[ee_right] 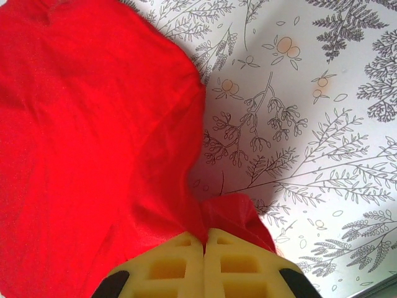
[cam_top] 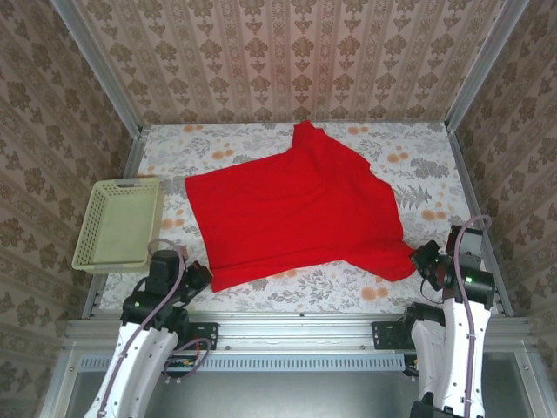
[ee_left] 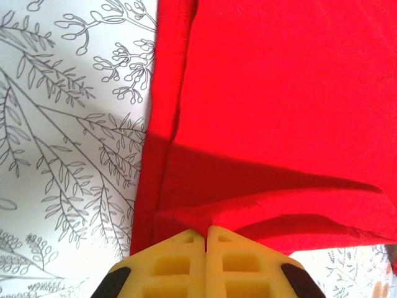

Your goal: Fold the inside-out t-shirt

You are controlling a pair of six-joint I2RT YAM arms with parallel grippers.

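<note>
T-shirt (cam_top: 296,209) spread on the middle of the table (cam_top: 418,174), basket (cam_top: 117,226) at its left; left fingers (ee_left: 177,264) on the near-left corner, right fingers (ee_right: 177,267) on the near-right corner.

White arms (cam_top: 132,357) with black joints (cam_top: 162,266), looped pinkish cables (cam_top: 477,221) and yellow tool fingers (ee_left: 177,267).

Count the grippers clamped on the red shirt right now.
2. The left gripper pinches the t-shirt at its near-left corner. The right gripper pinches its near-right corner. There are only two arms, so none is hidden.
</note>
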